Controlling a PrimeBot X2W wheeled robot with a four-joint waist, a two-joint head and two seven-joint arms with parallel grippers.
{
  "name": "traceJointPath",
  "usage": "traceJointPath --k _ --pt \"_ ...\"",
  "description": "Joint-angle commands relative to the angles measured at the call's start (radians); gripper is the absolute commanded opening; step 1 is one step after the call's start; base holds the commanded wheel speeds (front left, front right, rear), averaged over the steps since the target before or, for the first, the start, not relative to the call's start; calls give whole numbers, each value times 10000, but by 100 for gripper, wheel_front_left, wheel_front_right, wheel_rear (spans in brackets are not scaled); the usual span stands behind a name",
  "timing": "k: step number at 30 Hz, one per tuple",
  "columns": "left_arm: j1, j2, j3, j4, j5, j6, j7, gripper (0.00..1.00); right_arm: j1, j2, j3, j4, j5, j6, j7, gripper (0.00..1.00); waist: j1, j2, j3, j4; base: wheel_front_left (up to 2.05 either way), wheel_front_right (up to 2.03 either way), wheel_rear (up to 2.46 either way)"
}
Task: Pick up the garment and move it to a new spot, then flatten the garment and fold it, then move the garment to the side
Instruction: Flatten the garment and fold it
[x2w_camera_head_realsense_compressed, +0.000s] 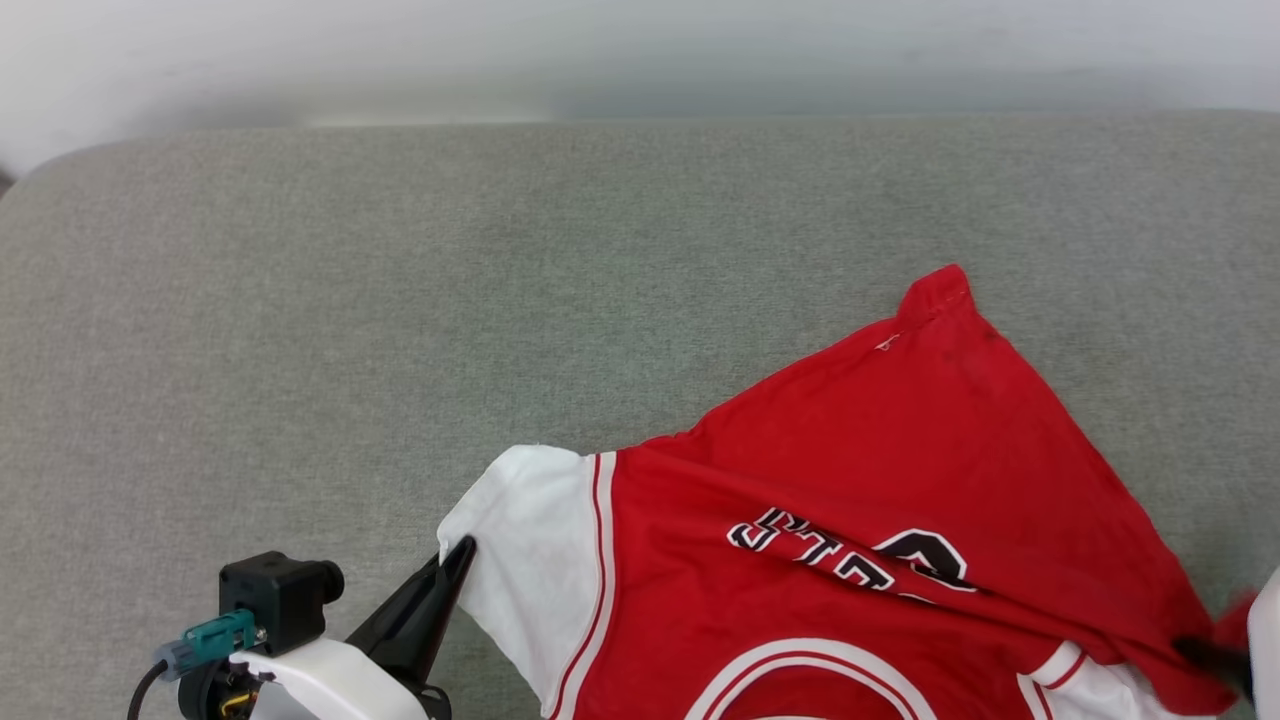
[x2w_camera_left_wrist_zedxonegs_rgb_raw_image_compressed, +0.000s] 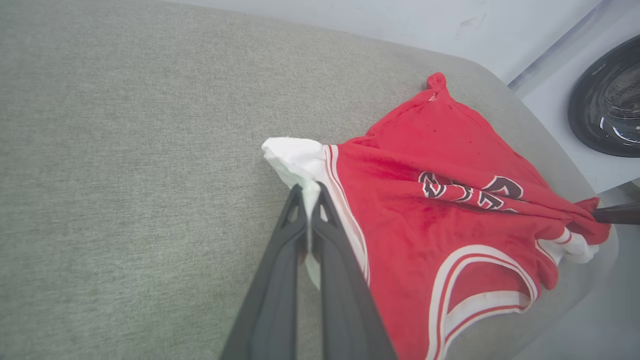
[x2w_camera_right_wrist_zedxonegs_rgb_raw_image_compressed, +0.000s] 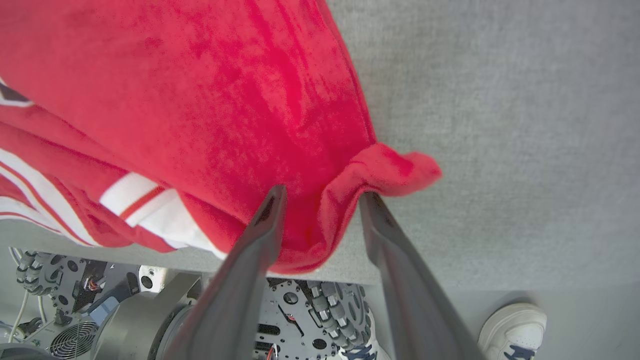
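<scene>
1. Closest in, under the near edge of the garment (x2w_camera_head_realsense_compressed: 900, 450), the right wrist view catches the robot's wheeled base (x2w_camera_right_wrist_zedxonegs_rgb_raw_image_compressed: 310, 310). There's also a person's white shoe (x2w_camera_right_wrist_zedxonegs_rgb_raw_image_compressed: 515, 325), chopped off by the frame.
2. The left gripper (x2w_camera_left_wrist_zedxonegs_rgb_raw_image_compressed: 310, 192) is at the garment's left end. Its two dark fingers are pressed together, with a thin strip of the white sleeve (x2w_camera_left_wrist_zedxonegs_rgb_raw_image_compressed: 295, 160) pinched between them. In the head view you only get the fingertip and a bit of wrist, and the rest is cut off at the bottom.
3. The right gripper (x2w_camera_right_wrist_zedxonegs_rgb_raw_image_compressed: 322, 192) is at the garment's right corner. Its fingers are spread, and a bunched red fold sits in the gap, leaning on one finger, with nothing clamping it. In the head view this gripper is just a dark smudge at the edge.
4. The garment itself lies on the grey padded surface (x2w_camera_head_realsense_compressed: 400, 300), lettered face up.
   - It hugs the near edge and is pulled out between the two grippers.
   - The black lettering is creased into a fold, so it's only half readable.
   - The neckline trim is cropped by the bottom of the head view.
   - The right sleeve is mostly buried under red cloth, with only the striped cuff peeking out.
5. The garment's far corner pokes up into a small point.
6. Past the garment, the grey surface runs on to a blurry pale wall (x2w_camera_head_realsense_compressed: 600, 50).
7. Off to the garment's right, the left wrist view shows a dark round glass door (x2w_camera_left_wrist_zedxonegs_rgb_raw_image_compressed: 607, 100), partly out of frame.
</scene>
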Motion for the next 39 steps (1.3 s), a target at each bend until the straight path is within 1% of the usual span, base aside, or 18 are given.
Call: traceJointPath --k 1,6,9,10,11,12,13,18,23,24,29,39 --pt "-141 70 29 -82 130 70 -12 0 -448 -256 39 -301 181 -4 -30 100 1 0 146 129 0 0 0" --pt "-350 129 -9 -281 376 132 20 0 -1614 -578 68 -1070 532 -4 268 100 1 0 549 489 0 0 0" --pt "-526 124 -57 -431 546 133 72 0 -2548 -517 295 -1304 555 -4 463 100 1 0 912 802 0 0 0" --pt "-526 124 -57 -431 546 133 72 0 -2548 -517 295 -1304 555 -4 463 100 1 0 912 802 0 0 0" --pt "-661 93 -95 -516 651 103 95 0 -3298 -385 541 -1319 478 -4 517 100 1 0 1138 1033 0 0 0" --pt "-661 93 -95 -516 651 103 95 0 -3298 -385 541 -1319 478 -4 517 100 1 0 1138 1033 0 0 0" --pt "-716 76 -119 -542 699 97 104 0 -3645 -315 686 -1223 363 -4 517 100 1 0 1243 1140 0 0 0" --pt "-1096 -99 -270 -717 951 2 185 0 -4997 -287 1449 -418 -523 -4 619 100 1 0 1809 1757 0 0 0" --pt "-1423 -402 -502 -737 1146 -126 229 0 -5922 -376 1676 967 -1338 -4 437 100 1 0 2264 2295 0 0 0" --pt "-1590 -589 -639 -691 1247 -226 262 0 -6296 -483 1724 1682 -1750 -4 335 100 1 0 2446 2524 0 0 0" --pt "-1784 -806 -770 -574 1327 -328 222 0 -6608 -563 1727 2569 -2071 -4 142 100 1 0 2698 2799 0 0 0" --pt "-1963 -989 -827 -310 1327 -509 109 0 -6164 -591 2103 3548 -2277 -4 -3 100 1 0 3017 3042 0 0 0"
